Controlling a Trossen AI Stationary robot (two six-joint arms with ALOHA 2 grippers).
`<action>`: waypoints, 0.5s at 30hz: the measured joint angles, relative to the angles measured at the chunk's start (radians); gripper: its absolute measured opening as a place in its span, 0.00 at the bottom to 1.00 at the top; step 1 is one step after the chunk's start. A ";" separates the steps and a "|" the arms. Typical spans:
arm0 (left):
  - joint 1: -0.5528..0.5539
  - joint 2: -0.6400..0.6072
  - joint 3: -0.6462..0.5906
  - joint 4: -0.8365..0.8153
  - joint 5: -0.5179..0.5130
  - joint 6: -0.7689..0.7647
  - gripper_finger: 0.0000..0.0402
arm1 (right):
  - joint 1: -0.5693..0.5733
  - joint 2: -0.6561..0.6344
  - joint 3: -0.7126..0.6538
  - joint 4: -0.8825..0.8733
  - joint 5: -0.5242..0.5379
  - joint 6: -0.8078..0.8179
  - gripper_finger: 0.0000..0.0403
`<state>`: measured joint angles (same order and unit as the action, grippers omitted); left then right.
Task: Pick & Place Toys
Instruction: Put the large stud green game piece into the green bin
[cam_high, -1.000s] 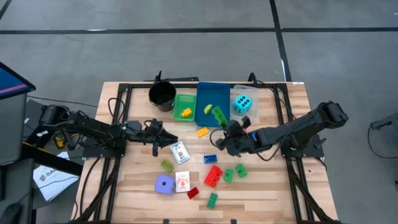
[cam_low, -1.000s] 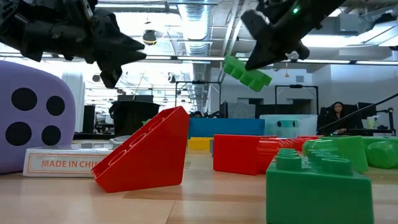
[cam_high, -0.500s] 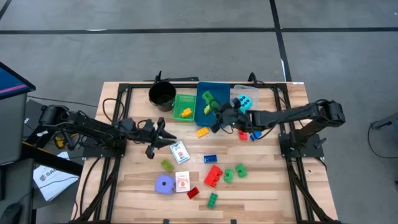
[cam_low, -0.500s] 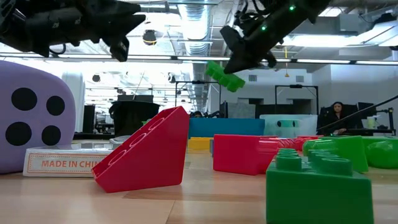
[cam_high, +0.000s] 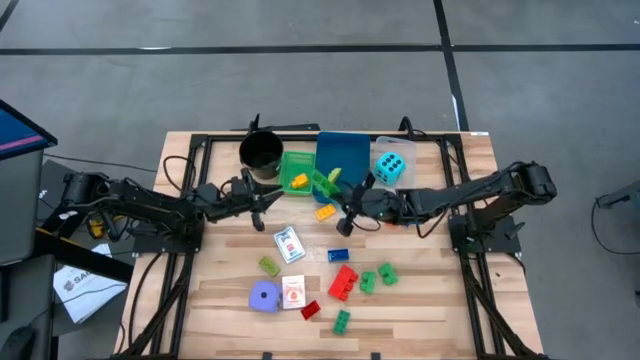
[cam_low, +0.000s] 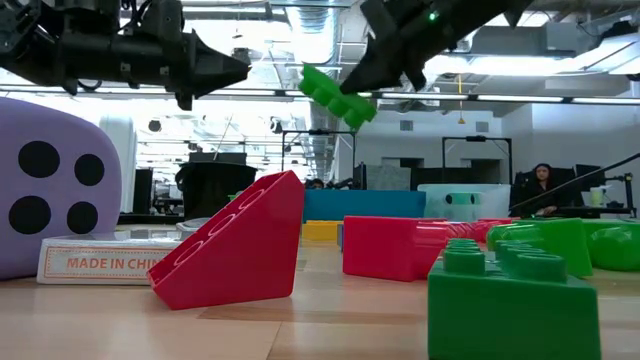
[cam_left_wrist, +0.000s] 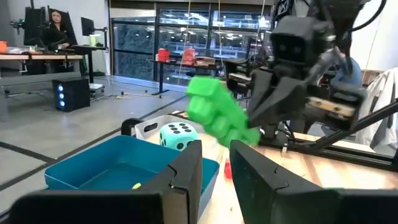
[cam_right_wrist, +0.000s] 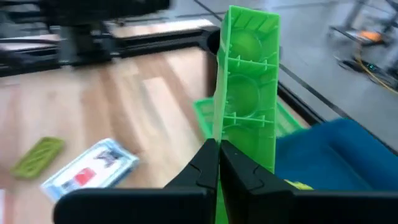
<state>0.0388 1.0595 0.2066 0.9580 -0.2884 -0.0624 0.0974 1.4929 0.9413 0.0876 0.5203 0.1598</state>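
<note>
Long green brick (cam_high: 326, 181) held clear of the table, just above centre of the high frame, over the boundary between the green tray (cam_high: 290, 160) and the blue tray (cam_high: 340, 150). Long axis tilted: in the low view (cam_low: 337, 92) running from upper left down to lower right, studs facing down and to the left. In the right wrist view (cam_right_wrist: 245, 87) hollow underside turned to the camera, showing round sockets and thin ribs, long axis near vertical in that frame. Colour bright green, several studs in a row, blurred in the left wrist view (cam_left_wrist: 217, 115). Right gripper (cam_high: 345, 202) at centre of the high frame, fingers (cam_right_wrist: 205, 165) pressed together on the lower end of the brick, wall of the brick clamped between the tips. Left gripper (cam_high: 262, 196) left of centre in the high frame, near the black cup (cam_high: 260, 152), also raised off the table; fingers (cam_left_wrist: 186, 171) parted by a narrow gap, nothing between them. On the table below, toward the lower centre of the high frame: purple die (cam_high: 264, 296), two white card packs (cam_high: 288, 244), red bricks (cam_high: 343, 282), further green bricks (cam_high: 376, 276), one blue brick (cam_high: 338, 256). Cyan die (cam_high: 390, 167) in the clear tray (cam_high: 392, 146) at upper right of the tray row. Yellow bricks in the green tray (cam_high: 297, 181) and on the table beside it (cam_high: 325, 212).
</note>
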 joint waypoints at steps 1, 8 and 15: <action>0.000 0.000 0.000 0.000 0.009 -0.001 0.20 | 0.009 0.000 0.000 0.017 -0.004 -0.006 0.00; 0.000 0.002 0.000 0.000 0.051 0.005 0.34 | 0.040 0.000 0.000 0.077 -0.087 -0.013 0.00; 0.000 0.002 0.000 0.013 0.050 0.005 0.58 | 0.054 0.000 0.000 0.086 -0.132 -0.024 0.00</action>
<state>0.0391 1.0615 0.2064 0.9710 -0.2380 -0.0570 0.1514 1.4925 0.9413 0.1737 0.3885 0.1355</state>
